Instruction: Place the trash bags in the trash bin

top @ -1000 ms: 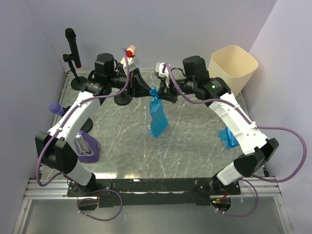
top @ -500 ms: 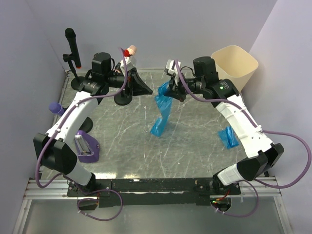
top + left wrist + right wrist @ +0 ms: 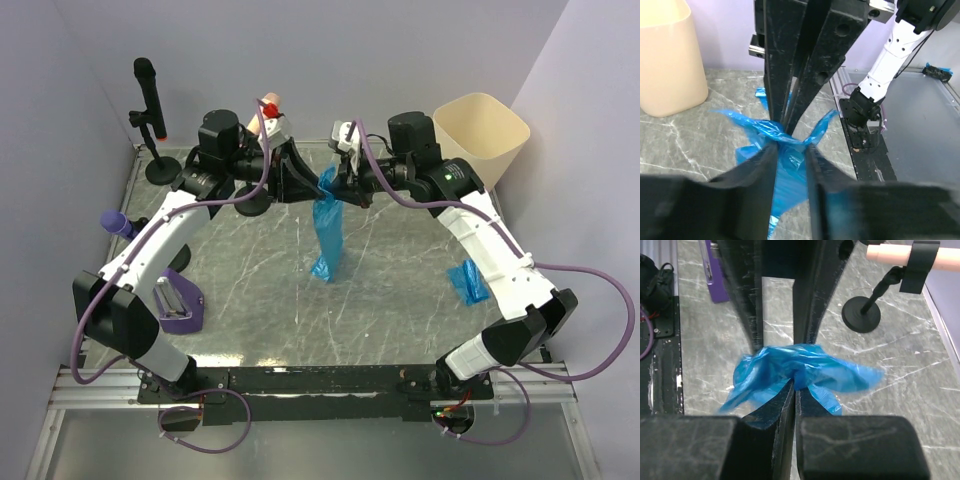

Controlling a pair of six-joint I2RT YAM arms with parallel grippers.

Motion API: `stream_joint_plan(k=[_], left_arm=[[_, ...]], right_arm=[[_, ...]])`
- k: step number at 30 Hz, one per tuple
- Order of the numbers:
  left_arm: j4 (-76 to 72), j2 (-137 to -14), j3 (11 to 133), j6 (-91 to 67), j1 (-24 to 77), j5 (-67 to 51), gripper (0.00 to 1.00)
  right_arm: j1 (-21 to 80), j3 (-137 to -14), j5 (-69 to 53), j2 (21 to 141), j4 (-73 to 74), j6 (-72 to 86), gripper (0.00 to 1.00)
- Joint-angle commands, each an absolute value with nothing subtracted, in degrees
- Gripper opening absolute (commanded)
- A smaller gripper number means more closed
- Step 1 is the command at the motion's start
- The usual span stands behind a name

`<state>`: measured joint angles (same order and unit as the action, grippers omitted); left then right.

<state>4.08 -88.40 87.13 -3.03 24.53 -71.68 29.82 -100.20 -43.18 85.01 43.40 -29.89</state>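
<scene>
A long blue trash bag (image 3: 327,235) hangs by its top above the table's middle, its lower end touching the surface. My right gripper (image 3: 340,188) is shut on the bunched top of the bag (image 3: 805,362), as the right wrist view shows at the fingertips (image 3: 795,385). My left gripper (image 3: 305,183) faces it from the left, open, its two fingers standing either side of the bag's top (image 3: 757,131) with a gap. A second blue trash bag (image 3: 467,282) lies on the table under the right arm. The cream trash bin (image 3: 478,135) stands at the back right, upright.
A black microphone stand (image 3: 150,110) stands at the back left. Behind the grippers is another black stand (image 3: 250,203) holding a pink, red-tipped rod (image 3: 268,105). A purple holder (image 3: 180,305) and a purple handle (image 3: 115,222) lie by the left arm.
The right gripper pulled the bag's top rightward away from the left gripper, then came back a little. The left gripper has closed in on the bag again and its jaws have opened.
</scene>
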Motion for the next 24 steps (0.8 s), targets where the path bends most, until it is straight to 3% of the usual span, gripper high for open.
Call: stream_joint_plan(k=[1, 7, 18, 24], left_arm=[[0.44, -89.21, 89.82, -5.18, 24.79, -73.39, 0.22], [2.45, -89.38, 90.52, -4.40, 24.52, -73.65, 0.01], [2.38, -89.12, 89.65, -6.32, 22.85, -74.36, 0.01], [0.79, -90.17, 90.09, -8.87, 22.85, -73.13, 0.01]], right_arm=[[30.67, -103.71, -44.83, 86.39, 41.75, -30.50, 0.08], [29.89, -103.01, -42.11, 86.05, 40.96, -28.75, 0.08], [21.80, -99.67, -43.50, 83.24, 39.73, -23.20, 0.09], [23.46, -100.72, -48.24, 82.53, 39.81, -24.69, 0.18]])
